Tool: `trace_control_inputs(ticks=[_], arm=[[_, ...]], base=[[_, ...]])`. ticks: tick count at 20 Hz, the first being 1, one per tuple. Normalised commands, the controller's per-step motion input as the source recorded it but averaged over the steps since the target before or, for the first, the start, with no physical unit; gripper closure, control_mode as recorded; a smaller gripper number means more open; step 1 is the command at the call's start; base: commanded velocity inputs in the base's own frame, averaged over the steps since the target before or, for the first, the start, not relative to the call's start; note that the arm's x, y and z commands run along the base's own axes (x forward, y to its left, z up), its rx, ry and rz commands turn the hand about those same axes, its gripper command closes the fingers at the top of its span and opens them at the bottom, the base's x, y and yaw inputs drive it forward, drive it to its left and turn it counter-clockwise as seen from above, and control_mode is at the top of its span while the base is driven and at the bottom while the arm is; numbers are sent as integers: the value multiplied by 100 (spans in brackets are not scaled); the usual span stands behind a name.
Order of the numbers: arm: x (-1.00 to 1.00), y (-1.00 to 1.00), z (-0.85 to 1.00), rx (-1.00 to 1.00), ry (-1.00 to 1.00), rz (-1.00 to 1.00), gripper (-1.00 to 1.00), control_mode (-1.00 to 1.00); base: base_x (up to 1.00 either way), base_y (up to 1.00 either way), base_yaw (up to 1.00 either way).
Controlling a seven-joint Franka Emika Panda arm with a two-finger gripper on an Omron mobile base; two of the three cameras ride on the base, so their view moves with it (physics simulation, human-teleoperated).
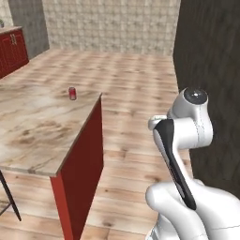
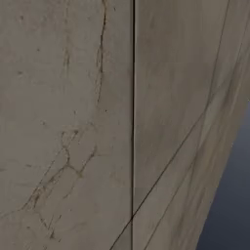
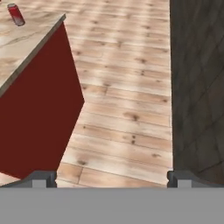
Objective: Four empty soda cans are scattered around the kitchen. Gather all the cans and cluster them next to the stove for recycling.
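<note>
The gripper (image 3: 111, 178) stands wide open, holding nothing; a red soda can (image 1: 72, 93) stands upright near the far corner of the marble island counter (image 1: 33, 131), well apart from the gripper; gathering looks barely begun.

arm (image 1: 180, 140): folded upright | fingers (image 3: 43, 178): spread wide, holding nothing

Soda can (image 1: 72, 93): upright on worktop (image 1: 33, 131), near its far right corner, at 10 o'clock from the arm. Floor (image 1: 131, 93): right of and behind the worktop. Wall panel (image 1: 211, 70): at 1 o'clock, beside the arm.
</note>
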Motion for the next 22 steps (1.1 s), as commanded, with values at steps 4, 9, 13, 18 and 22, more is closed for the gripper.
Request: trace_control_inputs(ticks=[4,9,13,18,22], arm=[[0,0,0,0,0,0,-100,100],[0,0,0,0,0,0,-100,100],[0,0,0,0,0,0,-100,100],[0,0,0,0,0,0,-100,100],[0,0,0,0,0,0,-100,100]], base=[[28,-9,39],[22,-16,40],[23,-33,35],[45,-64,19],[54,-78,13]])
